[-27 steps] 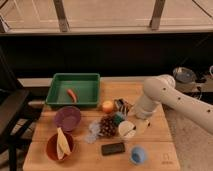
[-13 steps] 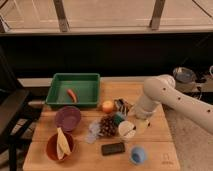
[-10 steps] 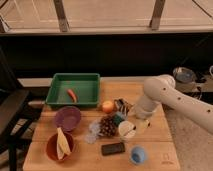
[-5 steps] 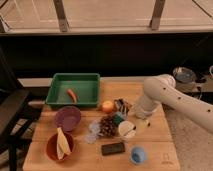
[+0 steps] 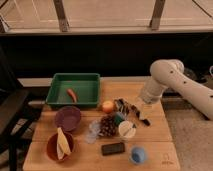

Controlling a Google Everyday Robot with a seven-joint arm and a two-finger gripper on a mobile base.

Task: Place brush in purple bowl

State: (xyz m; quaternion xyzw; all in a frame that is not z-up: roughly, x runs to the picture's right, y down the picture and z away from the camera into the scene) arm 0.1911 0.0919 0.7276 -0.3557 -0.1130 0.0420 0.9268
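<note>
The brush (image 5: 144,120) looks like a small dark slim thing lying on the wooden table (image 5: 160,142), near its right side. My gripper (image 5: 135,110) hangs at the end of the white arm (image 5: 165,80), low over the table just up and right of the brush; its jaws stand open with nothing between them. The purple bowl (image 5: 67,118) sits at the table's left, below the green tray, a good way left of the gripper. I see nothing inside the bowl.
A green tray (image 5: 56,98) holding an orange carrot-like piece stands at the back left. A red-brown bowl (image 5: 51,150) is at the front left. An orange fruit (image 5: 108,106), pine cone (image 5: 107,126), white cup (image 5: 126,129), black slab (image 5: 113,148) and blue cup (image 5: 138,155) crowd the middle.
</note>
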